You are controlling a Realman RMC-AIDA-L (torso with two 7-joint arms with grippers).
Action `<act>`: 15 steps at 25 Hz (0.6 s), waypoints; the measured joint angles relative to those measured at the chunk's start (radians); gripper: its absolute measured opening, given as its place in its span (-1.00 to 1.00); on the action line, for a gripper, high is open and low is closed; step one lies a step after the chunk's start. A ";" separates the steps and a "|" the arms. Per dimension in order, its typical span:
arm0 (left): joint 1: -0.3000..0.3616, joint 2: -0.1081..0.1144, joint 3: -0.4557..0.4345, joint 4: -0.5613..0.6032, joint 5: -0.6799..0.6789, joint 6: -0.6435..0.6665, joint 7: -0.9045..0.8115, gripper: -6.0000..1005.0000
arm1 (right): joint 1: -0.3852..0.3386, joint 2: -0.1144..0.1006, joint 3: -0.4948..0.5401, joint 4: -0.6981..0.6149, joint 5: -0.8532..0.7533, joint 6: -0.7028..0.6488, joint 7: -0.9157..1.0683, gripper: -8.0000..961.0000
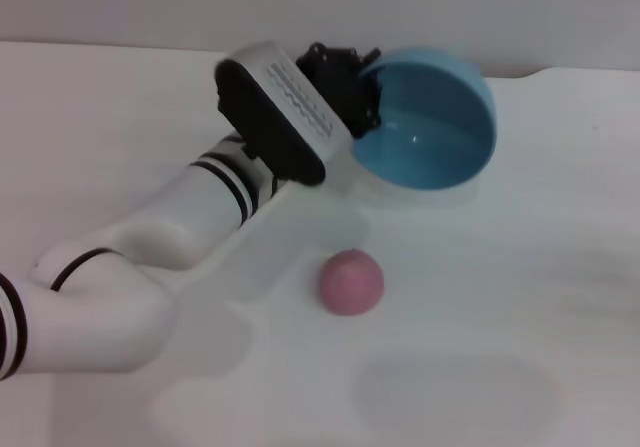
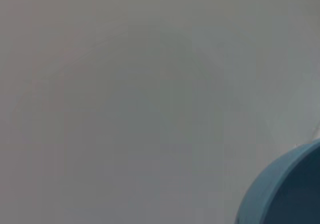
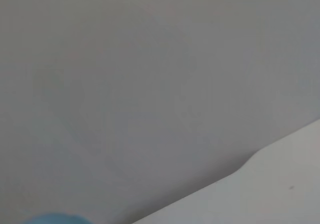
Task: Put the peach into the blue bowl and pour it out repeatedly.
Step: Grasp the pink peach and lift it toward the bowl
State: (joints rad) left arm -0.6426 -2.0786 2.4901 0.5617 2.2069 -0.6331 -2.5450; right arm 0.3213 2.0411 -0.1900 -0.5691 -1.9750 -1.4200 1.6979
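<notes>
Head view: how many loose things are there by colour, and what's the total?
Pink: 1, the peach, lying on the table.
Blue: 1, the blue bowl, tipped on its side, empty, at the left hand.
Total: 2.

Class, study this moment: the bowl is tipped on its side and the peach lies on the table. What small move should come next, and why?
Probably the left gripper should rotate the blue bowl back upright. It grips the rim with the bowl's opening facing the camera and empty, while the peach lies on the white table nearer the robot, so the pour looks finished.
</notes>
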 joint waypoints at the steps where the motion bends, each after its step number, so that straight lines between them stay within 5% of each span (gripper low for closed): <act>1: 0.001 0.000 -0.027 0.011 -0.003 0.011 -0.026 -0.99 | 0.005 -0.001 -0.002 0.004 0.000 0.000 -0.012 0.00; 9: -0.065 0.010 -0.341 0.053 -0.005 0.466 -0.259 -0.99 | 0.057 0.010 -0.097 0.054 -0.009 -0.028 -0.152 0.00; 15: -0.107 0.026 -0.719 0.095 0.004 0.936 -0.192 -0.99 | 0.111 0.021 -0.264 0.095 -0.010 -0.019 -0.182 0.00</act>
State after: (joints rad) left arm -0.7495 -2.0524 1.7713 0.6564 2.2111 0.3028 -2.7375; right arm 0.4324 2.0625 -0.4538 -0.4745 -1.9849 -1.4391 1.5159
